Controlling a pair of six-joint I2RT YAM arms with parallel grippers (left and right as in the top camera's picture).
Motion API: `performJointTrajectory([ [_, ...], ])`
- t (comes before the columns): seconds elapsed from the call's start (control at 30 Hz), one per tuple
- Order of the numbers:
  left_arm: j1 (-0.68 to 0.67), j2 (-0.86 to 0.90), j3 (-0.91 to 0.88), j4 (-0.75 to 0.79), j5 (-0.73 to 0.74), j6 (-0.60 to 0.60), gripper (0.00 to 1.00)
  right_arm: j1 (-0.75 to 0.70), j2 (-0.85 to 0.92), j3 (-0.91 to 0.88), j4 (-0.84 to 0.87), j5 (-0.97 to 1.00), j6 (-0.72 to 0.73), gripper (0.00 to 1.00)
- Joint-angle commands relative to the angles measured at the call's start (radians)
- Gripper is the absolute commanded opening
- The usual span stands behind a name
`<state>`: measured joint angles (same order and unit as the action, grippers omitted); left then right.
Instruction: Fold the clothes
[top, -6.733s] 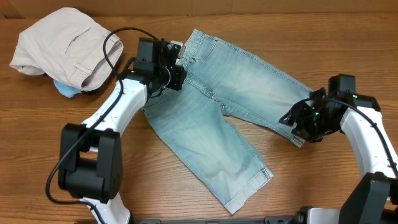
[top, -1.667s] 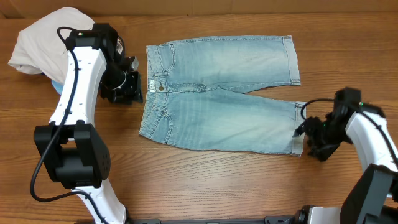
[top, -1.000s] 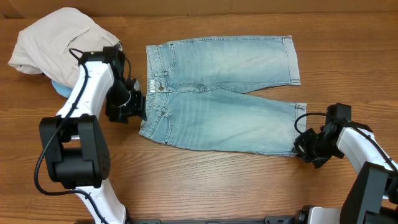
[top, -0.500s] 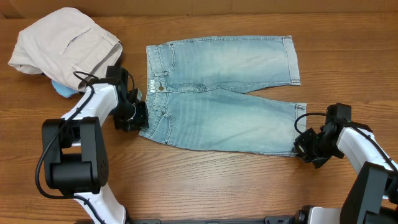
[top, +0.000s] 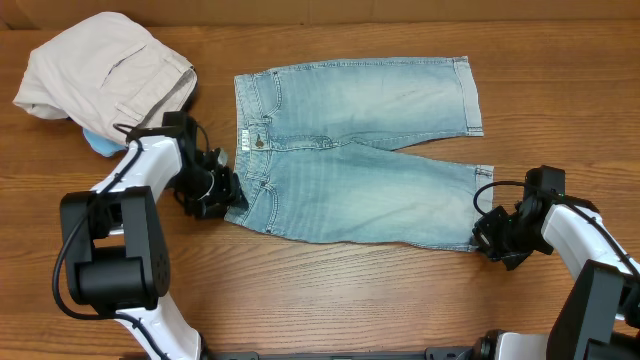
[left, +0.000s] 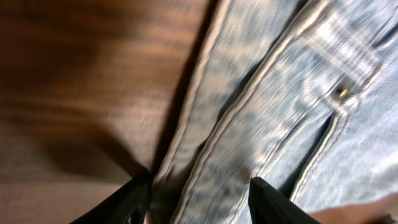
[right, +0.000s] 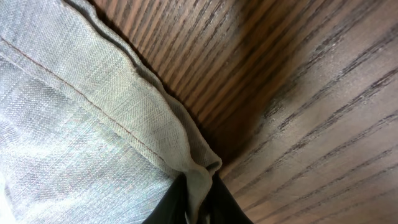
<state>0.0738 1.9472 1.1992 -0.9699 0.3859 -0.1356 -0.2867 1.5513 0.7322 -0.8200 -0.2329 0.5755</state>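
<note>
The light blue denim jeans (top: 350, 150) lie flat on the wooden table, waistband at the left and both legs running right. My left gripper (top: 218, 195) is at the lower corner of the waistband. In the left wrist view its fingers (left: 199, 200) stand apart on either side of the waistband edge (left: 249, 118), open. My right gripper (top: 492, 235) is at the hem corner of the near leg. In the right wrist view its fingers (right: 198, 194) are pinched shut on a fold of the hem (right: 112, 124).
Crumpled beige khaki trousers (top: 100, 65) lie at the back left, with a small blue item (top: 100, 146) peeking out beneath them. A black cable runs along the left arm. Bare wooden table (top: 350, 300) lies in front of the jeans.
The jeans went from crooked to spread flat. My left gripper moved down from beside the beige pile to the lower waistband corner. My right gripper settled on the near leg's hem and has stayed there.
</note>
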Motion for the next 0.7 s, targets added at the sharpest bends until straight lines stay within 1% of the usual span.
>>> performJointTrajectory([
  [0.0, 0.005, 0.031, 0.002, -0.040, 0.034, 0.059, 0.55, 0.001, -0.003, -0.013, 0.015, 0.016, -0.006, 0.11],
  [0.1, 0.005, 0.031, 0.000, -0.077, 0.029, 0.073, 0.55, 0.001, -0.003, -0.013, 0.016, 0.016, -0.006, 0.11],
  [0.2, 0.005, 0.031, -0.008, -0.069, 0.026, 0.071, 0.53, 0.001, -0.003, -0.013, 0.023, 0.015, -0.006, 0.11],
  [0.37, 0.005, 0.031, -0.031, 0.014, 0.002, 0.029, 0.44, 0.001, -0.003, -0.013, 0.026, 0.016, -0.006, 0.11],
  [0.43, 0.005, 0.031, -0.040, 0.042, -0.030, -0.002, 0.38, 0.001, -0.003, -0.013, 0.026, 0.016, -0.006, 0.11],
  [0.5, 0.005, 0.031, -0.055, 0.058, -0.034, -0.034, 0.29, 0.001, -0.003, -0.013, 0.026, 0.016, -0.006, 0.11],
  [0.53, 0.005, 0.031, -0.059, 0.057, -0.033, -0.044, 0.20, 0.001, -0.003, -0.013, 0.026, 0.016, -0.006, 0.11],
  [0.6, 0.005, 0.031, -0.062, 0.040, -0.029, -0.048, 0.05, 0.001, -0.003, -0.013, 0.023, 0.017, -0.007, 0.10],
  [0.67, 0.005, 0.031, -0.062, 0.018, -0.026, -0.047, 0.04, 0.001, -0.003, -0.011, 0.018, 0.034, -0.008, 0.09],
])
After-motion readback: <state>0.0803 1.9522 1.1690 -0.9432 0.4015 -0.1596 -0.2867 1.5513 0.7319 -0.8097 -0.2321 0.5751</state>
